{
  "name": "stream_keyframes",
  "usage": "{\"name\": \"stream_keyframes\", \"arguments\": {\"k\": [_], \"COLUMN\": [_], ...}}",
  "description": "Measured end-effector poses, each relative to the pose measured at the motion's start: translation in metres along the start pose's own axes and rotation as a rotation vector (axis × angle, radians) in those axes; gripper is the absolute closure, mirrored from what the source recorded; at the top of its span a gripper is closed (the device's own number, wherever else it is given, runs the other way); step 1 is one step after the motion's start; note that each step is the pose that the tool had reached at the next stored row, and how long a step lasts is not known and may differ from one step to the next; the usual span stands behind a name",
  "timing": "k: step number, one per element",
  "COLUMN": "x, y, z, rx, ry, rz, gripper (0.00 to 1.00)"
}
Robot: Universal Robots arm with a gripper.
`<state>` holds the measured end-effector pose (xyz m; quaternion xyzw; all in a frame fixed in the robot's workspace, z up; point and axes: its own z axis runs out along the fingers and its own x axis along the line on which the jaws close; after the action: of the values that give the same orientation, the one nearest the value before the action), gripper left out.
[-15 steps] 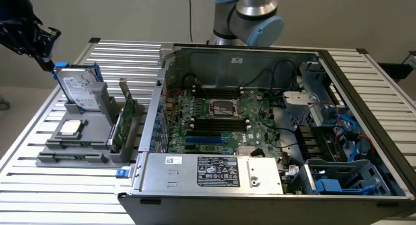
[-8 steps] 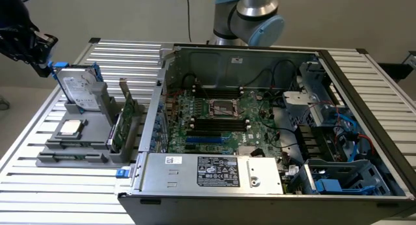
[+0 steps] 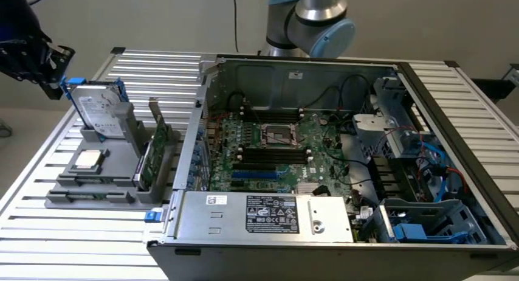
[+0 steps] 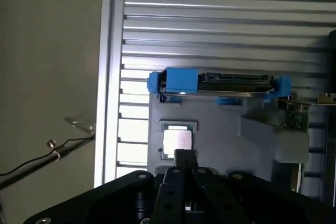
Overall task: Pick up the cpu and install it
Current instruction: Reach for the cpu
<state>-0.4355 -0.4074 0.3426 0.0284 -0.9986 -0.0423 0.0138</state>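
Cpu (image 3: 89,160): small flat square chip with a silvery-beige metal top and a thin darker rim. It lay flat in a shallow recess of the grey holder (image 3: 97,199) on the slatted table (image 3: 48,232). This was outside the open computer case (image 3: 268,80), toward the exterior view's left. In the wrist view its top shone pale, and no marking could be read on it.

Gripper (image 4: 184,154): clenched, fingers pressed together with nothing between them. In the exterior view it hung high over the table's far corner, beside the top of the hard drive (image 3: 101,114) and well apart from the cpu.

The hard drive stood upright in the holder in a blue bracket, just behind the cpu. It carried a white label, print too small to read.

Socket (image 3: 280,135) on the motherboard (image 3: 324,165): square metal frame, dark centre.

Power supply (image 3: 235,229): black-and-white label with rows of marks, unreadable. A small white sticker (image 3: 215,199) sat near it, also unreadable.
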Motion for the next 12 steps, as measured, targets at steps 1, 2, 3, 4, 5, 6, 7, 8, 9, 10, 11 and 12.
{"name": "stream_keyframes", "arguments": {"k": [1,2,3,4,5,6,7,8,9,10,11,12], "x": [-0.0008,-0.0021,-0.0025,-0.0025,-0.0025,-0.0025,-0.0025,-0.0026,-0.0027,-0.0027,-0.0027,-0.0027], "y": [-0.0002,-0.0002,-0.0002,-0.0002,-0.0002,-0.0002,-0.0002,-0.0002,-0.0003,-0.0005,-0.0010,-0.0018], "z": [0.0007,0.0010,0.0011,0.0011,0.0011,0.0011,0.0010,0.0011,0.0022,0.0038,0.0056,0.0075], "rx": [-0.0002,-0.0007,-0.0007,-0.0008,-0.0008,-0.0008,-0.0007,-0.0007,-0.0007,-0.0006,-0.0007,-0.0007], "ry": [0.0050,0.0100,0.0113,0.0113,0.0114,0.0114,0.0115,0.0116,0.0115,0.0117,0.0117,0.0115], "rz": [-0.002,-0.002,-0.002,-0.002,-0.001,-0.001,-0.002,-0.002,-0.002,-0.002,-0.002,-0.002], "gripper": [0.89,0.89,0.89,0.88,0.83,0.83,0.76,0.70,0.64,0.64,0.58,0.58]}}
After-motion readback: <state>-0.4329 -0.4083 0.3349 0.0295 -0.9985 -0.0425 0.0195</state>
